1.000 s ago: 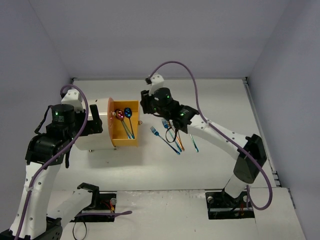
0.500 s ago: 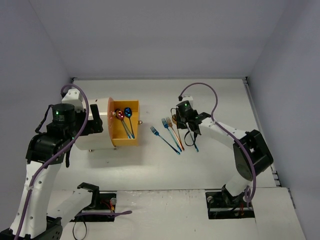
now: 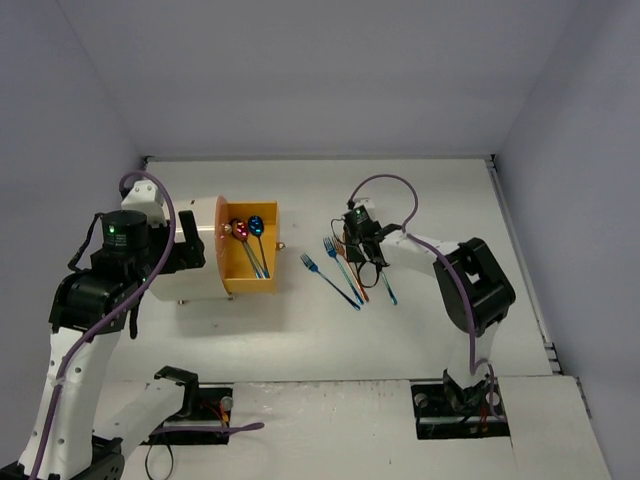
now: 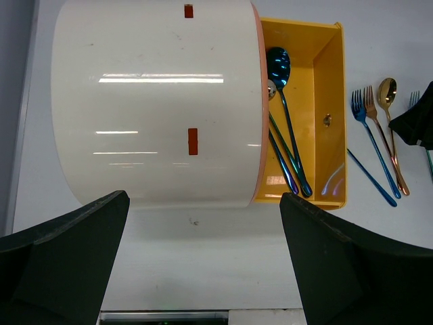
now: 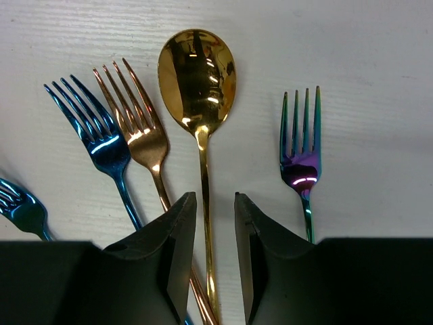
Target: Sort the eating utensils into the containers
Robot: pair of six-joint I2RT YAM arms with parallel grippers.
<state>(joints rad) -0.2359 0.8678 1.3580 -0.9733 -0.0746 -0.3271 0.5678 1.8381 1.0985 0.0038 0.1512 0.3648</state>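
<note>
The right pincer [image 5: 215, 203] hangs low over the loose cutlery on the desk [image 3: 430, 200]. Its two fingers [image 5: 177, 237] are parted only a little, and the handle of the gold spoon [image 5: 197, 74] runs up between them. The gap is wider than the handle, which sits closer to one finger; whether that finger touches it cannot be told. The spoon lies flat on the desk with its bowl pointing away from the pincer.

Just beside the spoon on one side lies a copper fork [image 5: 143, 132], then a blue fork [image 5: 103, 142], both with their tines pointing the same way as the bowl. The head of a second blue fork [image 5: 17, 206] shows at the edge of that wrist view. On the spoon's other side, a little apart, lies an iridescent purple fork [image 5: 301, 159].

The left pincer [image 4: 203, 200] hovers above the cream-white drum cabinet [image 4: 155, 101], jaws spread wide and holding nothing. The cabinet lies on its side on the desk, with its orange drawer [image 4: 330, 115] pulled out toward the loose utensils. In the drawer lie a blue spoon [image 4: 278, 64] and a reddish-purple spoon [image 3: 240, 232], bowls at the far end. Their handles slant together toward the near end. In the left wrist view the second bowl is wholly hidden beneath the drum's rim. From above, the loose forks and the gold spoon form one cluster near the drawer's front.
</note>
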